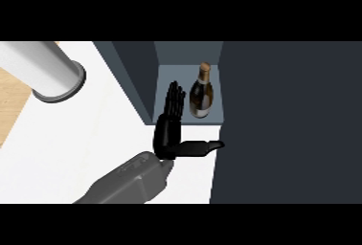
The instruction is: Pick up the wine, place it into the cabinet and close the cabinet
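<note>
The wine [201, 93] stands in the cabinet [283, 119]; at its nine o'clock, the hand [170, 125] spreads, freed to shut up.

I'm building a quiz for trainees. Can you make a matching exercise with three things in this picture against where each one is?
Things:
1. dark glass wine bottle with a gold neck
2. black left hand
3. pale grey cylinder with a dark base ring

Places:
A. upper left of the white counter
B. inside the dark cabinet, in its open compartment
C. at the compartment's mouth, fingers straight, just left of the bottle

Pairs: 1-B, 2-C, 3-A
</note>
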`<state>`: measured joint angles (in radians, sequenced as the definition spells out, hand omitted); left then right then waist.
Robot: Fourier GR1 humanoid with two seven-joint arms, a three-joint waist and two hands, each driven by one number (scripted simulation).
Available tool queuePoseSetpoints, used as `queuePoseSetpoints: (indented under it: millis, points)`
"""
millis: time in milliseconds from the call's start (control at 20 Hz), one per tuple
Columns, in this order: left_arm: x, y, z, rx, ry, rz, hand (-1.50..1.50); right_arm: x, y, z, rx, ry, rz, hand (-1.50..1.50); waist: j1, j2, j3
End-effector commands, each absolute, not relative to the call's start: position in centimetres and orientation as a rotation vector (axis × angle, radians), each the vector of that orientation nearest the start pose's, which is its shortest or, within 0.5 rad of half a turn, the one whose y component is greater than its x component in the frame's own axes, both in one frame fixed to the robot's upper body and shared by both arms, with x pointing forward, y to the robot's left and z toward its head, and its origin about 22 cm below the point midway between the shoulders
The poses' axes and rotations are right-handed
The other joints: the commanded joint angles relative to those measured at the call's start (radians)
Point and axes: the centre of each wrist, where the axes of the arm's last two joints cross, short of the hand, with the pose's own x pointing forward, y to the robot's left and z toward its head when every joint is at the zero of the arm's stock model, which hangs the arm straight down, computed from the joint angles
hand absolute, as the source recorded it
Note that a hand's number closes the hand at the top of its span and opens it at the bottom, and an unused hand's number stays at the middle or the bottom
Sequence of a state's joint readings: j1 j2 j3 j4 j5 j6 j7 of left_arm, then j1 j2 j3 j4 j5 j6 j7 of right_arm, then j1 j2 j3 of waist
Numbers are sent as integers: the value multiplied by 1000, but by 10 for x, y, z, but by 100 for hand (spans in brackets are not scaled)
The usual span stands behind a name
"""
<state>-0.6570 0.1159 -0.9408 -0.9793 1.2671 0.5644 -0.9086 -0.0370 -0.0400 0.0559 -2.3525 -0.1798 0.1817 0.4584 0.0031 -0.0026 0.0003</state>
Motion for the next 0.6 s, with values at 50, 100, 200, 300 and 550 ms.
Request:
queuePoseSetpoints:
  millis: [50, 100, 200, 300, 550]
  points:
    - [277, 70, -11, -400, -1818, 152, -150, 169, -210, 173, 260, -1936, 270, -150, -2, 0, 0]
    - [267, 78, 4, -406, -1817, 167, -150, 174, -222, 179, 245, -1956, 262, -150, 4, -1, 0]
    - [248, 81, -3, -444, -1821, 127, -150, 171, -203, 183, 234, -1943, 243, -150, 6, -2, 0]
    - [251, 104, 12, -441, -1831, 105, -150, 181, -229, 180, 231, -1937, 293, -150, 5, -1, 0]
    - [222, 123, 17, -541, -1822, 70, -150, 169, -229, 187, 306, -1898, 468, 150, 5, -2, 0]
